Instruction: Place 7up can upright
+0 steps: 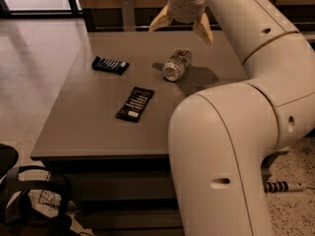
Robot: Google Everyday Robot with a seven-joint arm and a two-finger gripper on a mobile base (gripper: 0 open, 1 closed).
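Note:
The 7up can [176, 65] lies on its side on the grey table [88, 127], right of centre toward the far side, its shiny end facing me. My gripper [181, 27] hangs above the far edge of the table, just behind and above the can. Its two tan fingers [203, 29] are spread wide apart and hold nothing. The can is untouched.
A blue snack bar [110, 65] lies at the far left of the table. A dark snack bar [135, 103] lies near the middle. My large white arm [231, 146] fills the right side and hides the table's right edge. A black chair [19, 200] stands at lower left.

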